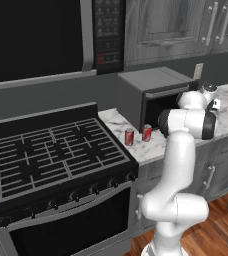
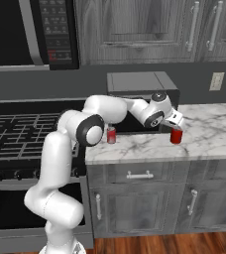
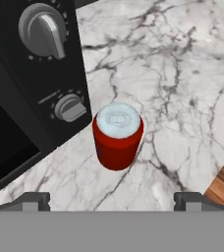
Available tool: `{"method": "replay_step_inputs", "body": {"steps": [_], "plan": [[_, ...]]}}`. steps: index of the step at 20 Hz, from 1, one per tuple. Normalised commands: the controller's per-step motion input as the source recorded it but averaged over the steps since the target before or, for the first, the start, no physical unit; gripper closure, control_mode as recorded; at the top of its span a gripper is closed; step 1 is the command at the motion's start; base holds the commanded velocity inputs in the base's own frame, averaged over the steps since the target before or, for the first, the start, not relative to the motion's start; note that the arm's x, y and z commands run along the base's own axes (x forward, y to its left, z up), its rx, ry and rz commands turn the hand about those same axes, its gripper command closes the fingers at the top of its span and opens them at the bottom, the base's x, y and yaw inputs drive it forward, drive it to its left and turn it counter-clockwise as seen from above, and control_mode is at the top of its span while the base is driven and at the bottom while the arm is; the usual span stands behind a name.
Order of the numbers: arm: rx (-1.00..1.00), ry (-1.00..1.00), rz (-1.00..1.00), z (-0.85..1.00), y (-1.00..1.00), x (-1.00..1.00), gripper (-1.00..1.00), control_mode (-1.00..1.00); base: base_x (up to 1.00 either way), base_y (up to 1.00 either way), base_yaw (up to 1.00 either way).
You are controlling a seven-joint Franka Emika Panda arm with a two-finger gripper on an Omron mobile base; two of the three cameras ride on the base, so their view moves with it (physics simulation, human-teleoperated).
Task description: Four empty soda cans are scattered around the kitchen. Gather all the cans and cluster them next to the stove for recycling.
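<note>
Third can lined up under the hand

The fingers (image 3: 112, 199) are held wide apart above an upright soda can (image 3: 117, 141), seen mid-frame on the marble bench (image 3: 192, 88) beside the countertop oven (image 3: 30, 74). A straight descent, centred on the can, is advised before closing; two cans (image 1: 138, 134) are already stood by the stove (image 1: 51, 155).

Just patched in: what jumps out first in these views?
The open gripper hangs over a red soda can standing upright on the marble counter, beside the dark countertop oven. Two more cans stand close together on the counter by the stove.
</note>
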Motion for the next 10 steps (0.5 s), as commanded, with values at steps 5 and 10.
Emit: {"method": "replay_step_inputs", "body": {"steps": [5, 10], "plan": [[0.0, 0.0, 0.01, -0.18, -0.08, 0.2, -1.0, -1.0, 0.0, 0.0, 0.0], [0.0, 0.0, 0.01, -0.11, -0.1, 0.19, -1.0, -1.0, 0.0, 0.0, 0.0]]}}
